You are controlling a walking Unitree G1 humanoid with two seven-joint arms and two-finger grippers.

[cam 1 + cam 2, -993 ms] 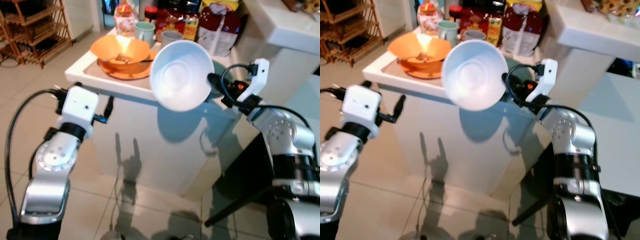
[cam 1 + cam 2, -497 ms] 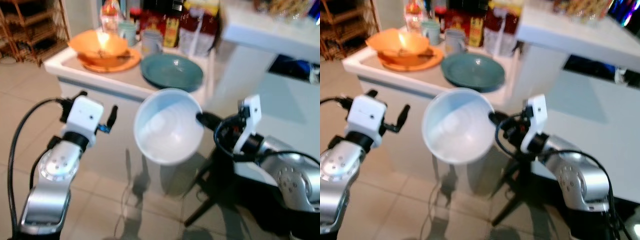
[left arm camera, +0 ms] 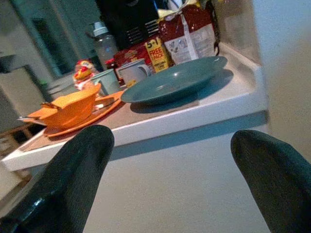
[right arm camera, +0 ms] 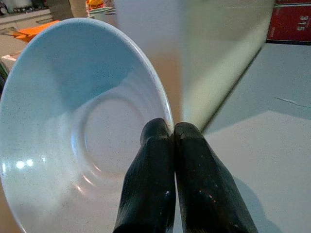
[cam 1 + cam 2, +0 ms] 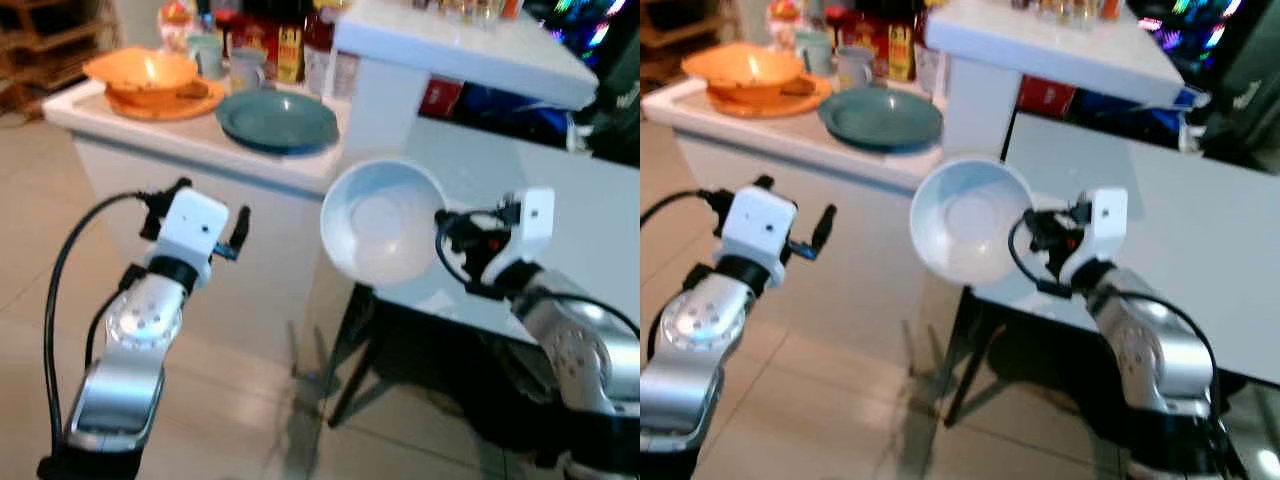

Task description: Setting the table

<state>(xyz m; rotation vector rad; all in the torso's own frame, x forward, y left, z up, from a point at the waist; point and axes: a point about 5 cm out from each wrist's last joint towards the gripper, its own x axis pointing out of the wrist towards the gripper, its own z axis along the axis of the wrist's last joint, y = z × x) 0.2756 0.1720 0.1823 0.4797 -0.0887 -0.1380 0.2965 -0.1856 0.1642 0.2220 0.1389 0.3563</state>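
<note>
My right gripper (image 5: 441,222) is shut on the rim of a pale blue bowl (image 5: 380,222), held tilted in the air at the near edge of a white table (image 5: 600,240). In the right wrist view the two fingers (image 4: 158,160) pinch the bowl's rim (image 4: 167,114). My left gripper (image 5: 212,205) is raised in front of the white counter (image 5: 150,135), open and holding nothing. A teal plate (image 5: 277,120) and an orange bowl on an orange plate (image 5: 145,75) rest on that counter, also seen in the left wrist view as the teal plate (image 3: 175,85) and orange bowl (image 3: 70,107).
Mugs (image 5: 245,68), a bottle and food packets (image 5: 262,40) stand at the back of the counter. A raised white shelf (image 5: 450,45) sits beside it above the table. Black table legs (image 5: 345,350) stand on the tiled floor (image 5: 250,400). A wooden rack (image 5: 50,60) is at far left.
The view has swung right, bringing the white table in. My right gripper has carried the bowl away from the counter to the table's near edge. The left gripper stays raised and open.
</note>
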